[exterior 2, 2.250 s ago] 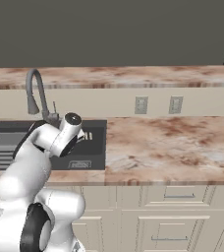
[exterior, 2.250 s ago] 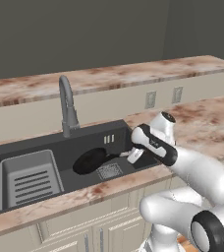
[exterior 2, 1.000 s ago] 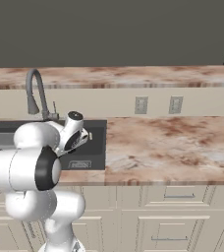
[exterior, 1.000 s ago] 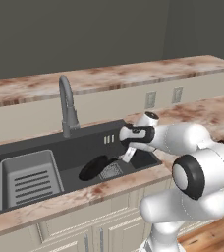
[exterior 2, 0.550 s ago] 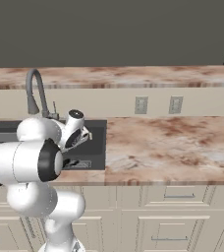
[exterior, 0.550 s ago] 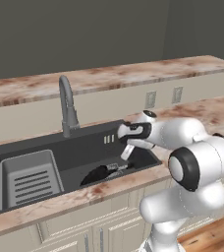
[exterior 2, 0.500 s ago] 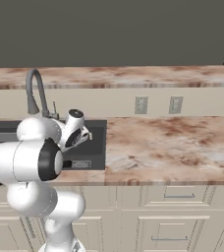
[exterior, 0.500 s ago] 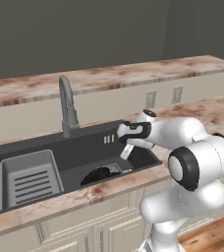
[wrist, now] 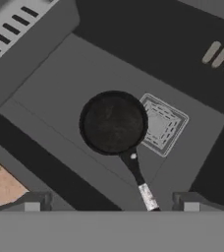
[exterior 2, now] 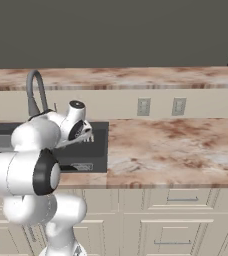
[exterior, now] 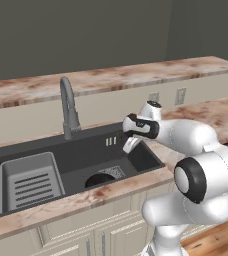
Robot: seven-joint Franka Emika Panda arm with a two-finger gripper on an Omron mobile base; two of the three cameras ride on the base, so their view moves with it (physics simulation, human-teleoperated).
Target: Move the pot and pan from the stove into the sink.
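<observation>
Pan [wrist: 114, 122] below wide-open, empty gripper [wrist: 111, 203]

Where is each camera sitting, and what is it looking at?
Left base view: behind the arm on its left, facing forward and down at the dark grey recessed sink, the tall curved grey faucet and the grey slotted tray; the white arm rises from the lower right.
Right base view: behind on the right, facing the marbled brown counter; the arm rises from the lower left.
Hand view: looks down into the sink at the shallow black frying pan; the gripper sits low.
Both base views share the sink, faucet and arm.
</observation>
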